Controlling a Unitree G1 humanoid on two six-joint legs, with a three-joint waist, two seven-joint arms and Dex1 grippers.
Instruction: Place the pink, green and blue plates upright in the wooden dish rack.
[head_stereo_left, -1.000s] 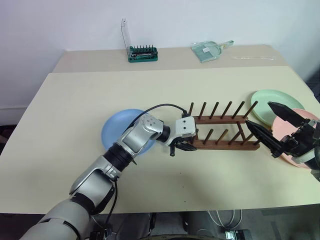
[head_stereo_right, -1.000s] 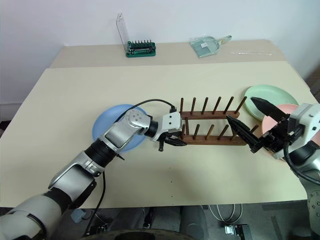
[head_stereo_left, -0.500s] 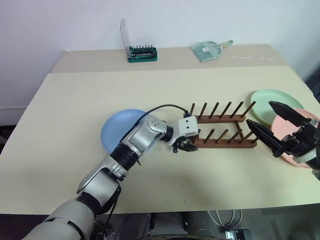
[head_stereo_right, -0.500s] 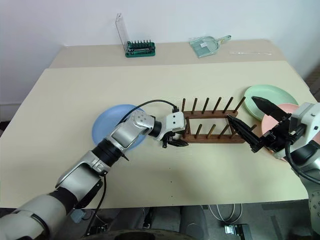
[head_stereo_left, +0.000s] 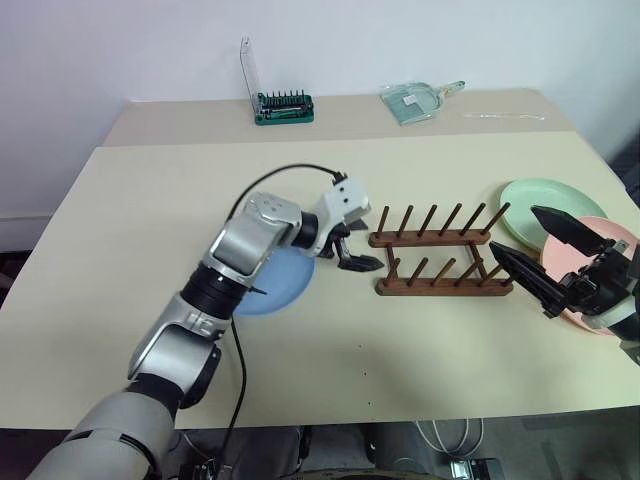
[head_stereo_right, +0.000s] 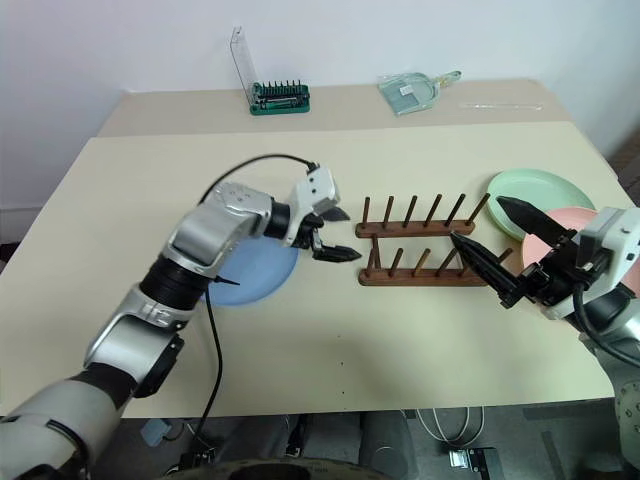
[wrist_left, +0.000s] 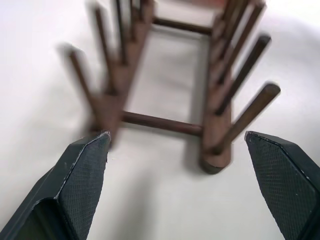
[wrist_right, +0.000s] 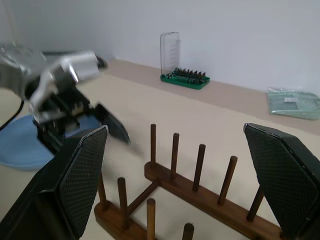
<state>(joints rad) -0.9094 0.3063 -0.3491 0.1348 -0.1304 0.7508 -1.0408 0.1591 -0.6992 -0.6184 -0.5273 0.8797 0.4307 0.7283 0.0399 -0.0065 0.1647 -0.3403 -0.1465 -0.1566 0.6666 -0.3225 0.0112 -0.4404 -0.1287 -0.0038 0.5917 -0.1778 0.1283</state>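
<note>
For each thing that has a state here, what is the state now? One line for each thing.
wooden dish rack: standing on the table, no plate in it
blue plate: flat, partly under the left arm
green plate: flat
pink plate: flat, beside the green plate
left gripper: open, holds nothing
right gripper: open, holds nothing
green bit holder: lid raised

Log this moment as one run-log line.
left gripper: open, empty, beside rack end | right gripper: open, empty | wooden dish rack: no plates | blue plate, green plate, pink plate: flat on table
</note>
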